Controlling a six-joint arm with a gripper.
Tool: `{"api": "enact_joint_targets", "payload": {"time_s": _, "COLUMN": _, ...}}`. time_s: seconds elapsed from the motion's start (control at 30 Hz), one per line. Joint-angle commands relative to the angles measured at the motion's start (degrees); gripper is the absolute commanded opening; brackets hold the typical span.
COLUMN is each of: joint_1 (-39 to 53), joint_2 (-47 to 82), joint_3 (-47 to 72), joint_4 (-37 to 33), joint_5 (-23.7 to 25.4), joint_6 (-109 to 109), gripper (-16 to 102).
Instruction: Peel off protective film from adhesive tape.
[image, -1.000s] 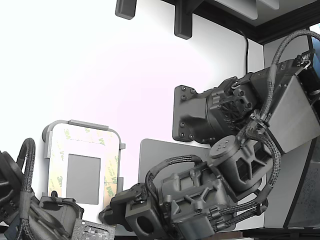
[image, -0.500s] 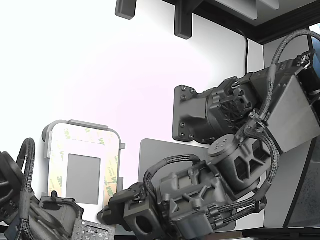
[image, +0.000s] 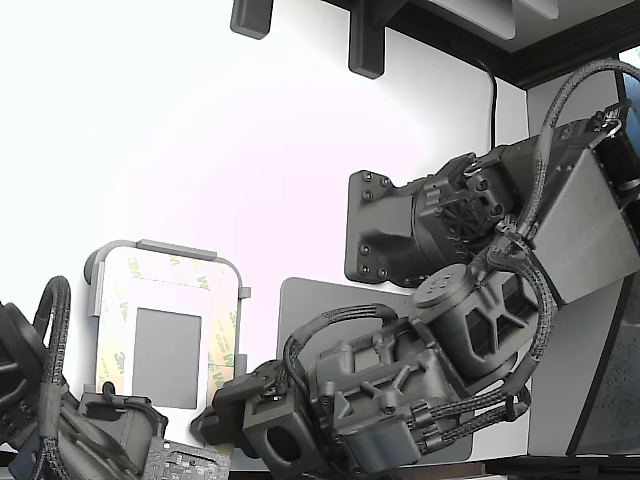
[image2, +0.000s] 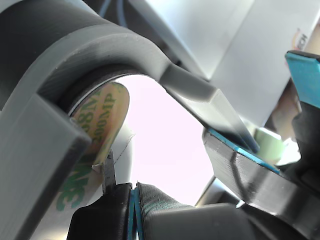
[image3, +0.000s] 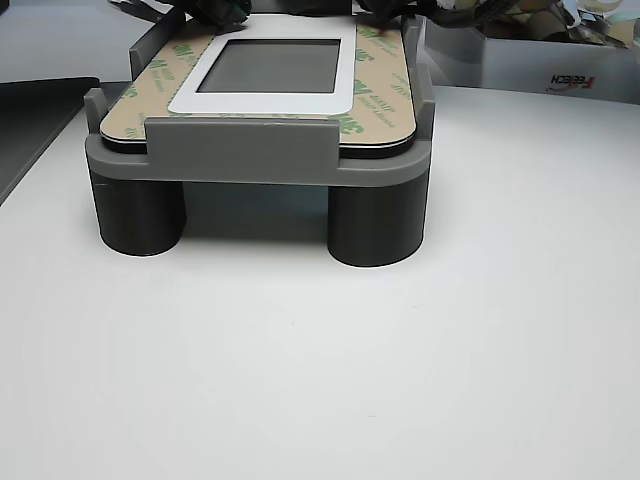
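**Arm dropping onto the liner corner**

Over the last second your arm has sunk and shifted toward the grey fixture (image: 165, 330), bringing the gripper (image2: 134, 192) to its near corner in the exterior view. That reads as the final approach before the peel.

The protective film (image: 220, 345) is still flat on the plate held in the fixture, along its right edge in the exterior view; the adhesive tape under it isn't visible. The wrist view shows a curled liner corner (image2: 102, 117) just above the gripper tips. The jaws look clenched; I can't tell whether they've pinched the film.

Arm pose: folded low, wrist pointing at the fixture.
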Motion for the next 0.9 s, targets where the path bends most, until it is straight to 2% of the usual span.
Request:
{"api": "enact_joint_targets", "payload": {"time_s": 0.0, "joint_1": -1.14, "joint_2": 0.88, "joint_3": -1.41, "joint_4": 0.44, "joint_5": -0.09, "joint_6": -0.18, "gripper": -10}}
{"api": "enact_joint_targets", "payload": {"time_s": 0.63, "joint_1": -2.46, "joint_2": 2.02, "joint_3": -1.32, "joint_4": 1.14, "joint_5": -0.79, "joint_6": -1.58, "gripper": -10}}
{"api": "enact_joint_targets", "payload": {"time_s": 0.83, "joint_1": -3.52, "joint_2": 4.39, "joint_3": -5.36, "joint_4": 8.79, "joint_5": -0.35, "joint_6": -2.02, "gripper": -9}}
{"api": "enact_joint_targets", "payload": {"time_s": 0.87, "joint_1": -3.69, "joint_2": 5.01, "joint_3": -6.15, "joint_4": 10.72, "joint_5": -0.09, "joint_6": -1.76, "gripper": -2}}
